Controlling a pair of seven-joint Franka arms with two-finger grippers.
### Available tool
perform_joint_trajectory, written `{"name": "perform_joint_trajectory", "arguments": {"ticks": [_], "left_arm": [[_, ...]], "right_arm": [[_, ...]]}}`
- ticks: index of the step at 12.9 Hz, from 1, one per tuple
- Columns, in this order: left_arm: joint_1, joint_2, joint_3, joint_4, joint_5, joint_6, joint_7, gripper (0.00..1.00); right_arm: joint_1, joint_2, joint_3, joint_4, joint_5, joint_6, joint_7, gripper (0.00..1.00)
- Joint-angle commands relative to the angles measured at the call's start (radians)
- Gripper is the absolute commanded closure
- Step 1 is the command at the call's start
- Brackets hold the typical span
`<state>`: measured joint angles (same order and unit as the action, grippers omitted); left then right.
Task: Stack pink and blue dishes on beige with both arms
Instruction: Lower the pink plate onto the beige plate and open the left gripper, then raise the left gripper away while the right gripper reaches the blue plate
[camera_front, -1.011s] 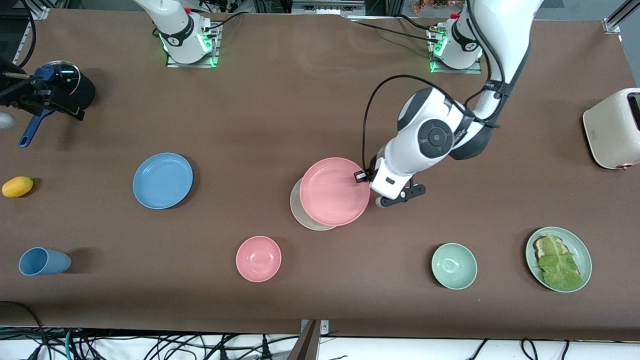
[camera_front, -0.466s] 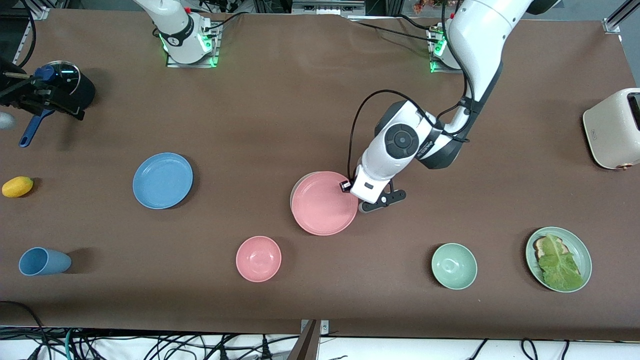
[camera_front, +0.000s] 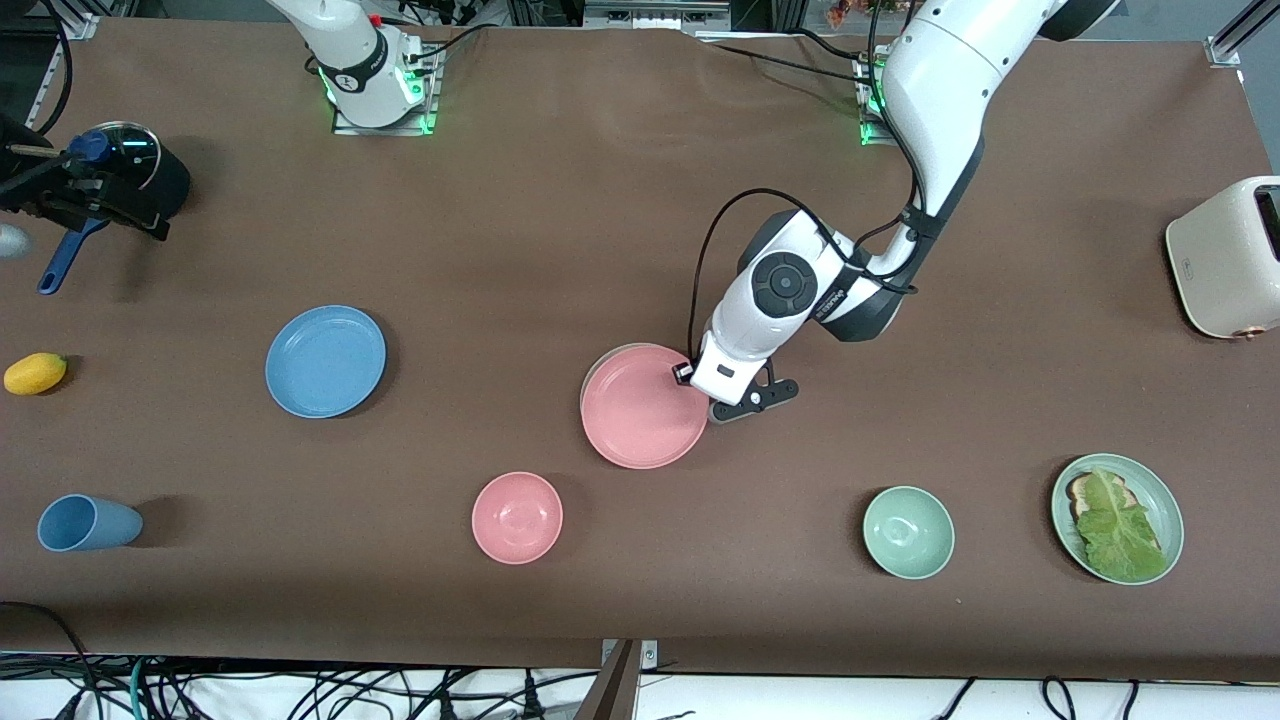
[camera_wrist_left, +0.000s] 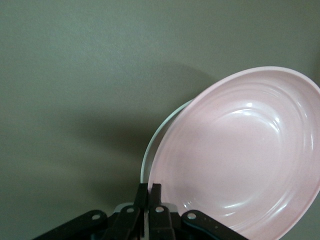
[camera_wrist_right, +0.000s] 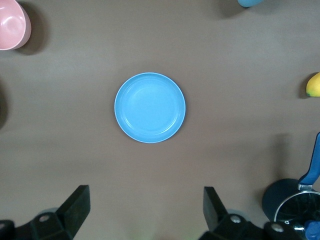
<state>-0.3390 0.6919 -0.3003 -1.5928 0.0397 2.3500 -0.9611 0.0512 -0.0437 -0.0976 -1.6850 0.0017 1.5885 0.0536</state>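
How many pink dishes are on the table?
2. The pink plate is held just above the beige plate mid-table, its rim pinched by the left gripper. The pink bowl sits nearer the front camera than those plates. None looks hidden.

Bright overhead light, soft shadows, glare on pink plate (camera_wrist_left: 240, 160)

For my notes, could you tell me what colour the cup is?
The cup is blue, clearest in the front view.
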Motion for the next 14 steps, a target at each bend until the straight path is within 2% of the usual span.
{"name": "perform_joint_trajectory", "arguments": {"ticks": [1, 8, 9, 10, 11, 12, 14], "left_arm": [[-0.017, -0.02, 0.012, -0.067, 0.063, 0.066, -0.04, 1.0], [-0.018, -0.012, 0.013, -0.087, 0.103, 0.101, -0.068, 1.0], [-0.017, -0.012, 0.015, -0.085, 0.103, 0.101, -0.059, 0.83], [-0.015, -0.012, 0.018, -0.084, 0.103, 0.101, -0.054, 0.71], [-0.015, -0.012, 0.018, -0.081, 0.103, 0.101, -0.051, 0.52], [-0.014, -0.014, 0.02, -0.081, 0.103, 0.101, -0.05, 0.38], [-0.009, -0.015, 0.02, -0.079, 0.104, 0.101, -0.045, 0.32]], "right_arm": [[-0.004, -0.008, 0.004, 0.008, 0.006, -0.016, 0.012, 0.0], [-0.004, -0.008, 0.004, 0.007, 0.006, -0.016, 0.012, 0.0], [-0.004, -0.008, 0.004, 0.007, 0.006, -0.016, 0.009, 0.0], [-0.004, -0.008, 0.004, 0.008, 0.006, -0.015, 0.009, 0.0], [-0.004, -0.008, 0.004, 0.007, 0.006, -0.016, 0.009, 0.0], [-0.004, -0.008, 0.004, 0.007, 0.006, -0.016, 0.009, 0.0], [-0.001, -0.008, 0.006, 0.008, 0.004, -0.016, 0.012, 0.0]]}}
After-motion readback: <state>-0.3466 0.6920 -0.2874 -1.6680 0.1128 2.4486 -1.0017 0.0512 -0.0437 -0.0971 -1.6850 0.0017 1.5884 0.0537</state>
